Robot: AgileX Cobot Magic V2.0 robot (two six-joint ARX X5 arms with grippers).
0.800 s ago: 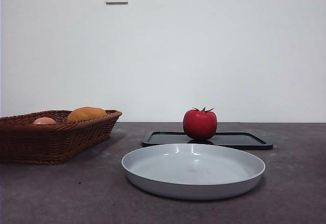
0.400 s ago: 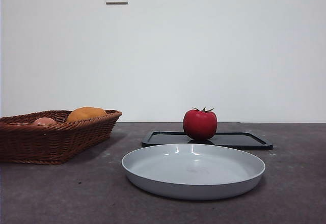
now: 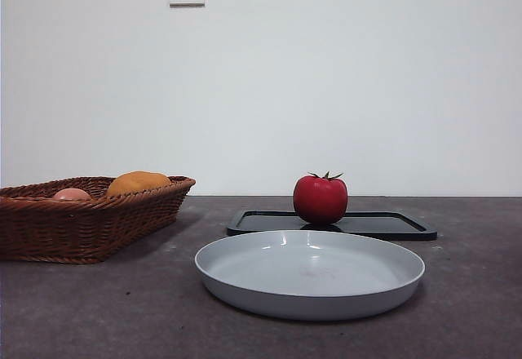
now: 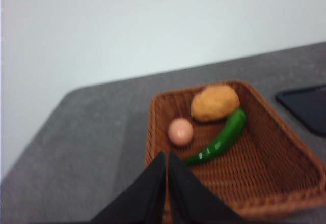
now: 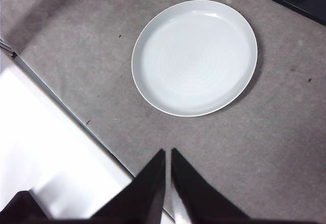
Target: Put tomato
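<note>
The tomato (image 3: 320, 200) is seen on the black tray (image 3: 383, 225), ungripped. Both grippers' jaws (left (image 4: 166, 159), right (image 5: 168, 156)) are pressed together, empty. Skin judged glossy, slippery, bruisable; mid-body grasp advised.

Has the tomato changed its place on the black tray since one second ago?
No. The tomato stands at the same spot on the black tray, behind the grey plate, as before.

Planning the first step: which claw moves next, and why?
Probably the right claw: open it and reach toward the tomato, which sits untouched on the black tray. That claw hangs shut above the table near the empty white plate; the left claw is short of the basket, pointing toward it.
</note>
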